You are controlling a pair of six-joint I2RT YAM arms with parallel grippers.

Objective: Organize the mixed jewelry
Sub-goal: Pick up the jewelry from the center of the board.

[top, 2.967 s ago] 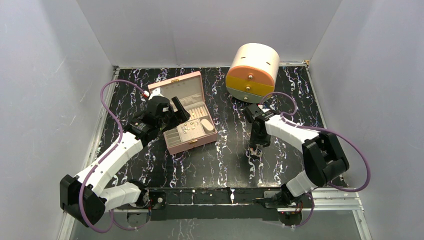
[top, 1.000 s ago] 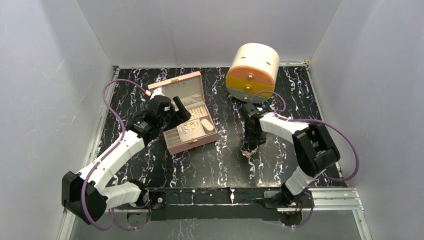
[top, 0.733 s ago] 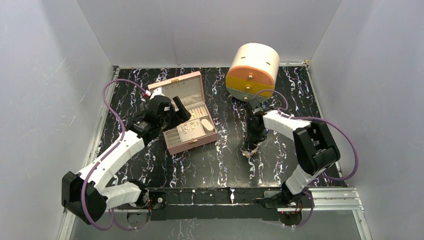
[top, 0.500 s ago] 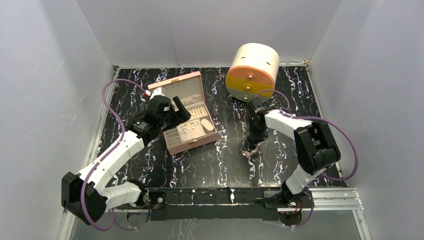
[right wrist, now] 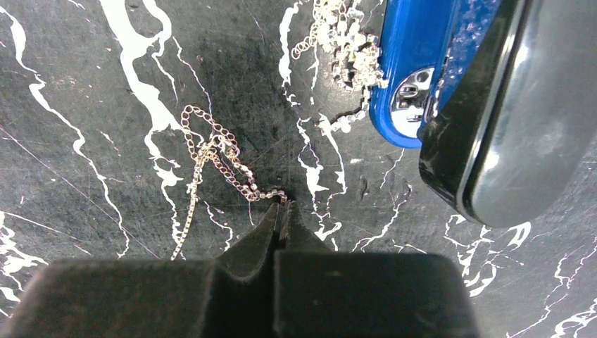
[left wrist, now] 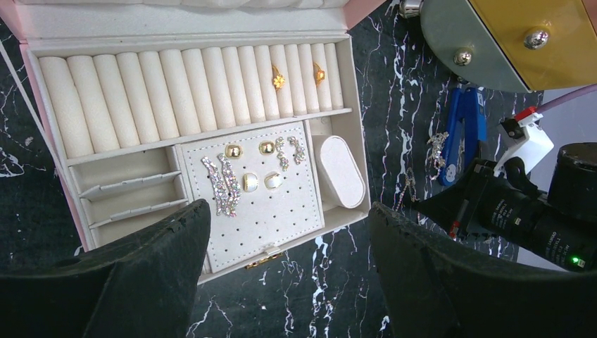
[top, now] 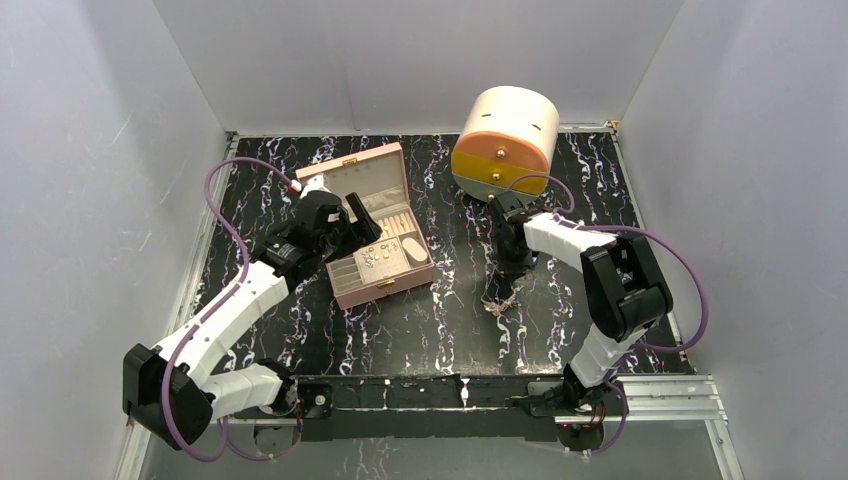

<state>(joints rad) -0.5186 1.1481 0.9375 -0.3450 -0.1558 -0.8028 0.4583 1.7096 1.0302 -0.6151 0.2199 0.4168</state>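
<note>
Right tool (right wrist: 281,205): pressed together to a thin slit, tips down on the black, white-veined desk (right wrist: 84,84), apparently pinched on the end link of a gold chain (right wrist: 211,151). Leading away from those tips in a loose, kinked line, then doubling into a small tangle with one strand trailing off, all flat on the desk. From above, lying right of centre, just on the near side of that tool and well to the right of the pink box (left wrist: 190,41).

Just past the chain, a sparkling silver piece (right wrist: 338,42), heaped against the side of a blue clip-like object (right wrist: 412,49) and touching it. Near the pinched tips but apart from them. Farther back, close to the far edge, a round drawer cabinet (top: 505,135).

Left tool (left wrist: 288,211): spread wide, hovering over the open box, left of centre. Framed between its dark fingers (left wrist: 141,274), the perforated earring panel (left wrist: 303,218). Pinned on that panel:
- two long sparkling earrings (left wrist: 220,184) side by side at the left
- two gold studs (left wrist: 233,151) along the top
- two pearl studs (left wrist: 248,182) below them
- a shorter sparkling pair (left wrist: 292,149) at the right

Along the lid side of the box, a row of cream rolls, with two gold rings (left wrist: 279,81) tucked in toward the right end. Right of the panel, in its own compartment, a white oval cushion (left wrist: 339,171).
</note>
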